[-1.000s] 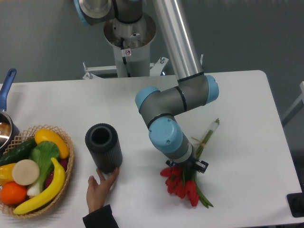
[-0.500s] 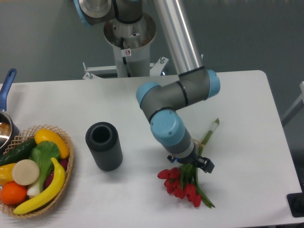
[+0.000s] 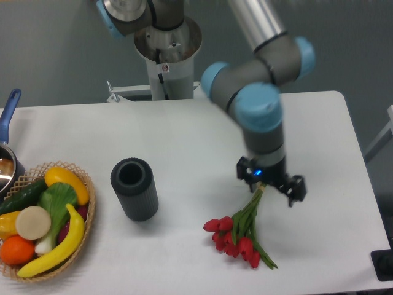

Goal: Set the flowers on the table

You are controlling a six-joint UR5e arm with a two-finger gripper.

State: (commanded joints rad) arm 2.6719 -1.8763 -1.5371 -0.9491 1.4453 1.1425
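Observation:
The flowers (image 3: 236, 236), red tulips with green stems, lie flat on the white table (image 3: 184, 132) at the front right, heads toward the front left. Their stems run up and to the right, under my gripper (image 3: 270, 182). My gripper hangs over the stem ends with its two black fingers (image 3: 244, 171) spread apart, and it is open and holds nothing. The far stem ends are hidden behind the gripper.
A black ribbed cylinder vase (image 3: 134, 188) stands left of the flowers. A wicker basket (image 3: 86, 212) of fruit and vegetables sits at the front left, with a pot with a blue handle (image 3: 8, 110) behind it. A dark object (image 3: 384, 264) is at the front right corner.
My gripper has let go of the flowers and swung up and to the right, over the stem ends. The flowers now lie on the table. The hand by the vase has gone.

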